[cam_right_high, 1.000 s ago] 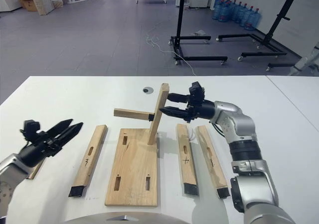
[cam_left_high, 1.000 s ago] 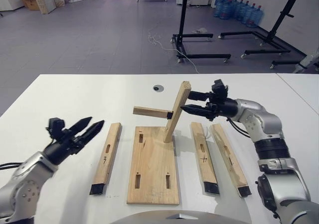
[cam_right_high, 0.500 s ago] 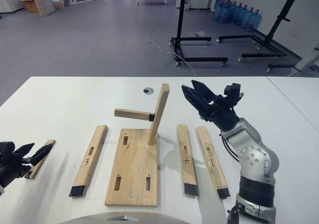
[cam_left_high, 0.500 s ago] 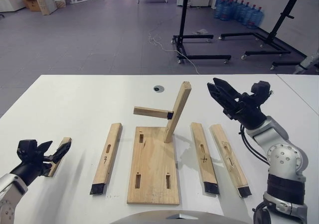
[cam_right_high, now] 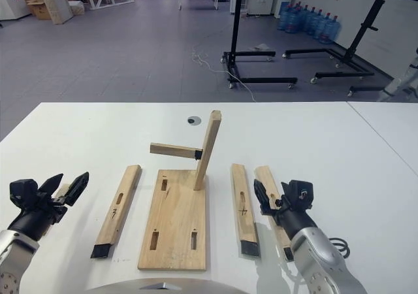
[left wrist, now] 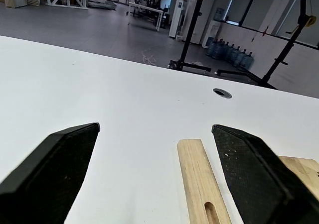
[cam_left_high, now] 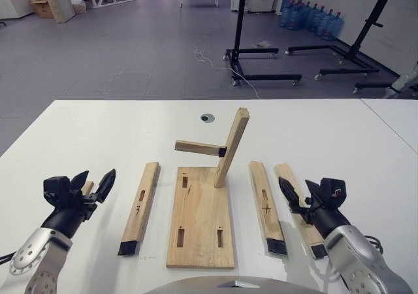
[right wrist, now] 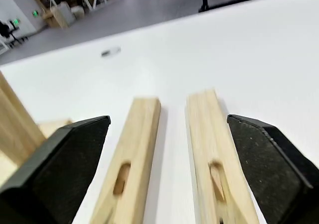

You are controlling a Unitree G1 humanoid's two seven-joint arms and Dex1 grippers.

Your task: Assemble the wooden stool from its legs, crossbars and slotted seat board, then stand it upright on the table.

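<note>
Early stage. Socketed so far: one leg with crossbar, at seat board's 1 o'clock corner. Unfitted: slotted legs flat at 9 o'clock and 3 o'clock. Left gripper and right gripper spread wide, empty.

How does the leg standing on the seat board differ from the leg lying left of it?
The standing leg stands tilted on the seat board; the left leg lies flat on the table. The standing leg has a crossbar plugged into its side; the left leg's slot is empty. Both are pale wooden bars.
</note>
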